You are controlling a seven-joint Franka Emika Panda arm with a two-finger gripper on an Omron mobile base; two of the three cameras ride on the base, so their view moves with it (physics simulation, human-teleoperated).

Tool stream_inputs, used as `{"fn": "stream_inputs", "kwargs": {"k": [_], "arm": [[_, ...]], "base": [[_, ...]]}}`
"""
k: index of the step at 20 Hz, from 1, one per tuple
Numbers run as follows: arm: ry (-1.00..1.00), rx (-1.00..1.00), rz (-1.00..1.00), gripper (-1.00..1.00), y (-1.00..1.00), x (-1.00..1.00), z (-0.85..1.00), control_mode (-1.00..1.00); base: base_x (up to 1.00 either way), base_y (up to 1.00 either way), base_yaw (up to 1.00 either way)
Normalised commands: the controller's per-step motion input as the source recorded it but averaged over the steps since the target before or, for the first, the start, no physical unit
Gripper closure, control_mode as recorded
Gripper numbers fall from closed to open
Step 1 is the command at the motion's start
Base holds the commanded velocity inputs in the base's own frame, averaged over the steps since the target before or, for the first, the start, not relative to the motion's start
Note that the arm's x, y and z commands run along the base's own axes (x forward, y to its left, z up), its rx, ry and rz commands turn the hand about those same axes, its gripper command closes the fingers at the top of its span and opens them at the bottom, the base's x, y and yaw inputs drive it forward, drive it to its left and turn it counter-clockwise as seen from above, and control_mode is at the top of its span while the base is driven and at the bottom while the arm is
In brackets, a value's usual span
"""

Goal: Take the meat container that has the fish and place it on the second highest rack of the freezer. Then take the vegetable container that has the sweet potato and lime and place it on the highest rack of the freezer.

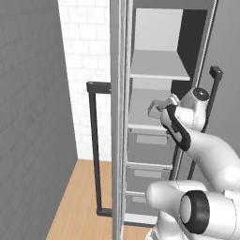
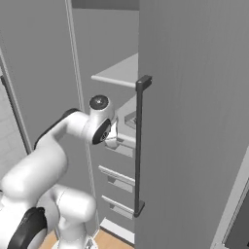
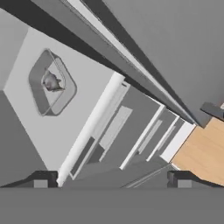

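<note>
Between the two dark fingertips at the bottom of the hand view, the claw (image 3: 111, 178) stands spread wide and holds nothing; only drawer fronts and shelf edge show past the gap. Beyond it, on the second highest rack (image 3: 30, 127), lies one grey meat container (image 3: 51, 82), a shallow tray with sloped walls, and in its middle sits the single fish (image 3: 51, 81), a small pale-grey piece with dark marks (much smaller than the tray). The tray rests flat on that shelf, well apart from the fingertips.

From the left base view the same tray (image 1: 156, 108) shows at the front of the lower shelf, just beside the white wrist, which covers part of it. Above it the highest rack (image 1: 157, 65) carries nothing that I can make out. Two flat shelves are visible in the freezer (image 1: 140, 154), and below them three grey drawers (image 1: 149, 143) stacked one under another.

Around the arm stand two long black bar handles: one on the left door (image 1: 95, 150), one on the right door (image 2: 140, 146). That right door stands close beside the arm. A white tiled wall (image 1: 86, 56) and wooden floor (image 1: 77, 197) lie to the left.
</note>
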Motion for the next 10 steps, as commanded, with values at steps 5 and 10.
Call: {"fn": "stream_inputs", "kwargs": {"k": [5,10], "arm": [[0.07,-0.12,0.39,-1.0,0.13,-0.59,0.4,-1.0],[0.11,-0.19,0.35,-1.0,0.25,-0.71,0.3,-1.0]], "base": [[0.0,0.0,0.0],[0.0,0.0,0.0]]}}
